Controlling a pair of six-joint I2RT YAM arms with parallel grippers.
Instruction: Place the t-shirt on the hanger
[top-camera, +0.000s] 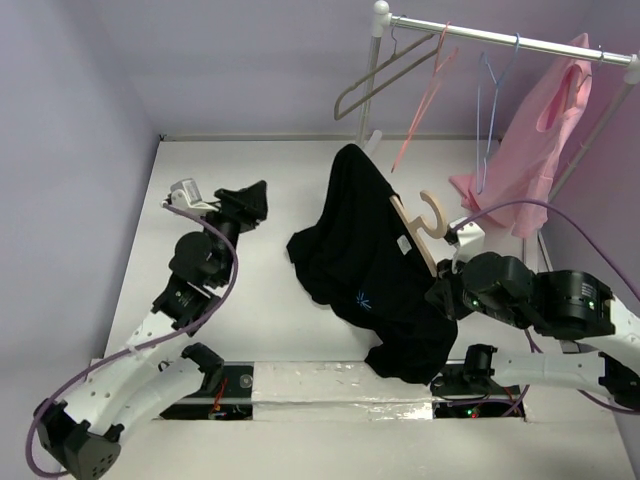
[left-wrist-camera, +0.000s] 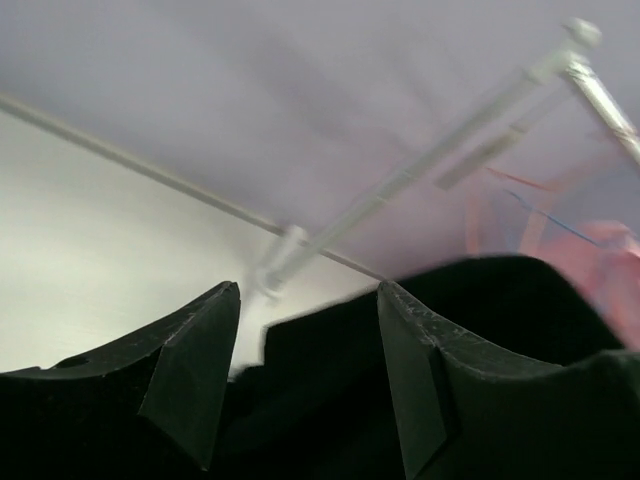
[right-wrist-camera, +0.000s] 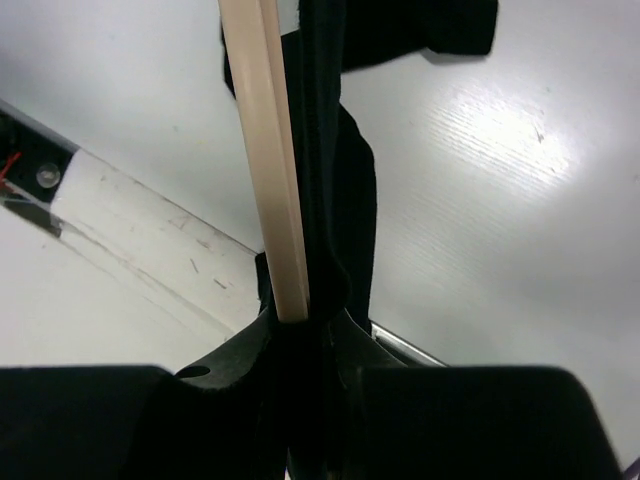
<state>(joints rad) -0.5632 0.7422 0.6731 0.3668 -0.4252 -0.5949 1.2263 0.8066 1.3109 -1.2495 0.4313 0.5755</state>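
Top external view, centre right: the right hand (top-camera: 447, 283) is clenched on the light tan wooden hanger (top-camera: 430, 235), with the floppy black cloth t-shirt (top-camera: 365, 255) draped along its upper-left-to-lower-right slant, while the released, empty left hand (top-camera: 250, 202) sits apart at the shirt's left.

Pale lavender walls (top-camera: 250, 60) at left and back, white matte desk (top-camera: 250, 180), metal clothes rail (top-camera: 500, 40) at upper right carrying a grey wire hanger (top-camera: 385, 70), pink wire hanger (top-camera: 425, 100), blue wire hanger (top-camera: 487, 110) and pink garment (top-camera: 545, 130), taped white strip (top-camera: 330, 385) along the near edge, soft even light, a bright sheen on the desk in the right wrist view.
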